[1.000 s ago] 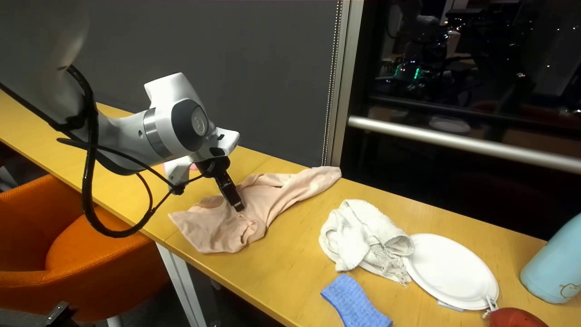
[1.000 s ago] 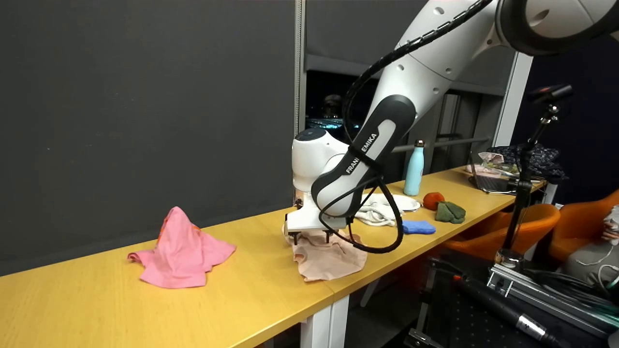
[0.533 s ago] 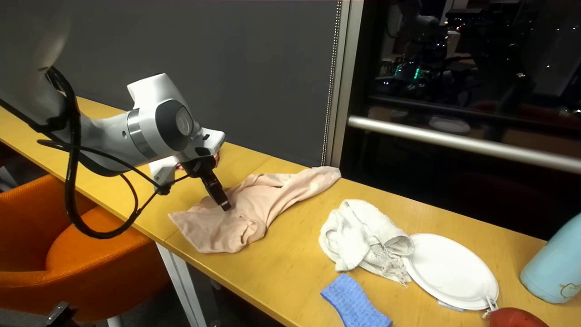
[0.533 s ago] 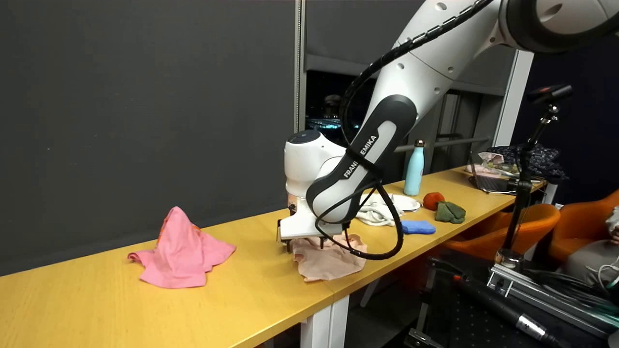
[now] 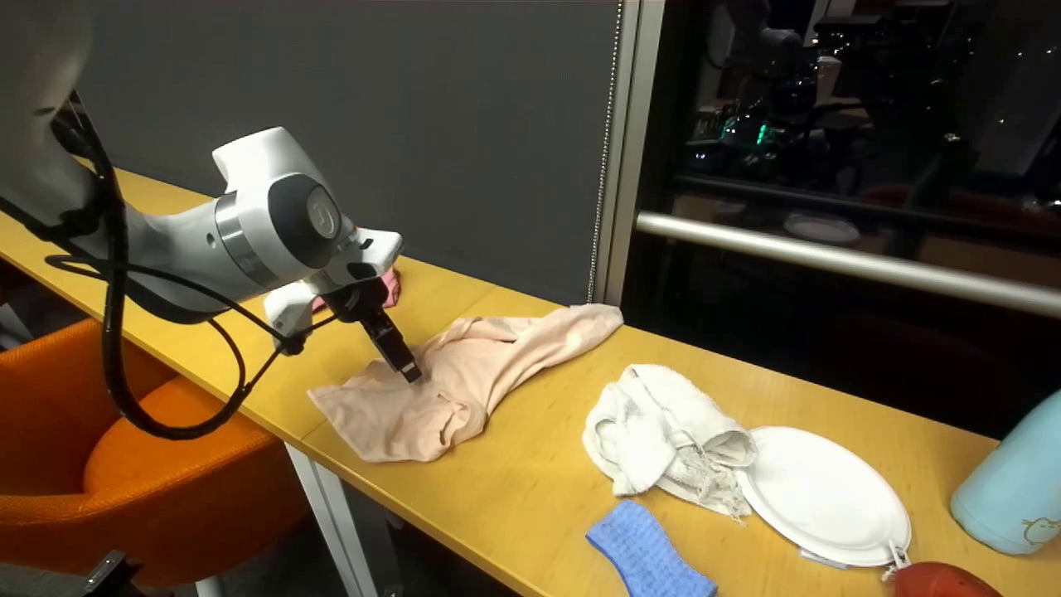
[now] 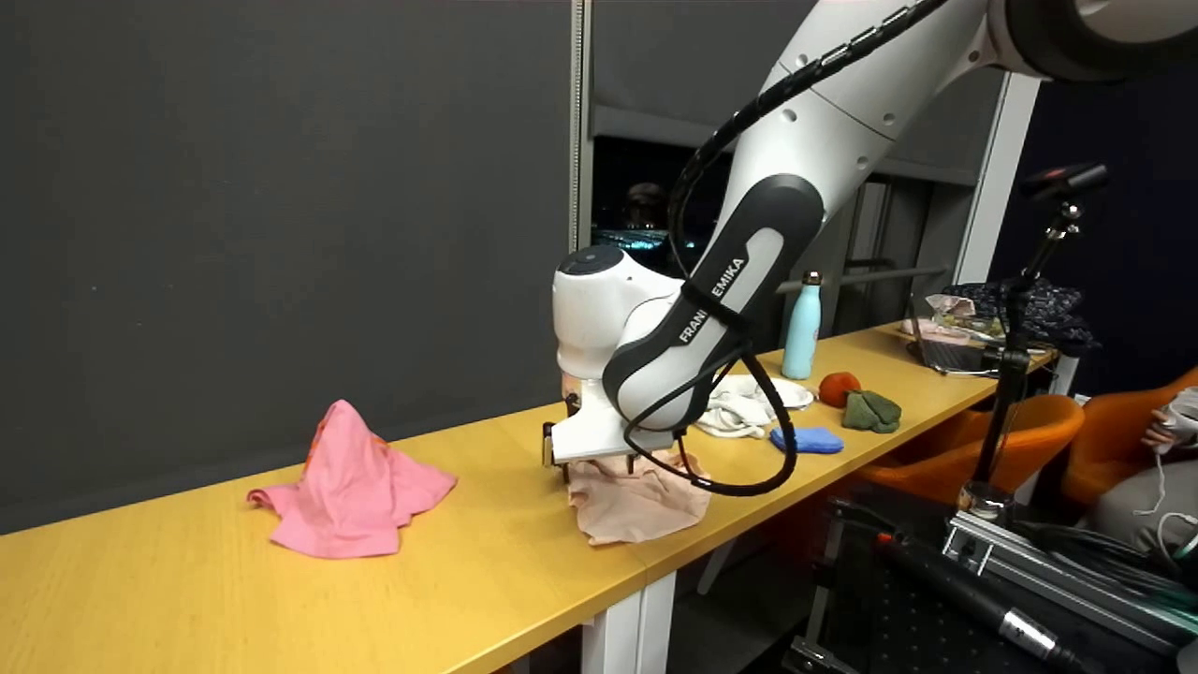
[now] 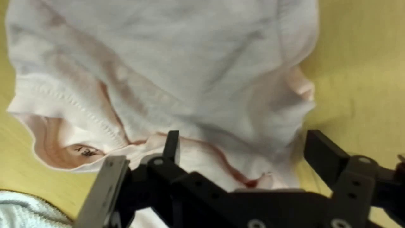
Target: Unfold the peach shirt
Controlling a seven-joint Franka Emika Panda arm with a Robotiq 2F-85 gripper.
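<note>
The peach shirt lies crumpled on the yellow table in both exterior views [image 5: 464, 369] [image 6: 646, 515]. One end stretches in a narrow bunch towards the window. In the wrist view the shirt [image 7: 190, 63] shows folds and an open neck with printed lettering inside at lower left. My gripper is open and empty, pointing down over the shirt in both exterior views [image 5: 411, 375] [image 6: 599, 465]. In the wrist view the gripper [image 7: 243, 139] has one finger over the cloth and one over bare table beside the shirt's edge. Whether the fingertips touch the cloth cannot be told.
A pink cloth [image 6: 351, 496] lies further along the table [image 6: 505, 562]. A white towel [image 5: 663, 439], white plate [image 5: 829, 497], blue cloth [image 5: 646, 551] and blue bottle [image 5: 1015, 481] are on the shirt's other side. An orange chair [image 5: 182, 456] stands by the front edge.
My open gripper has moved left over the shirt in an exterior view, away from the towel, and has risen slightly in the last half second. The shirt has not visibly moved.
</note>
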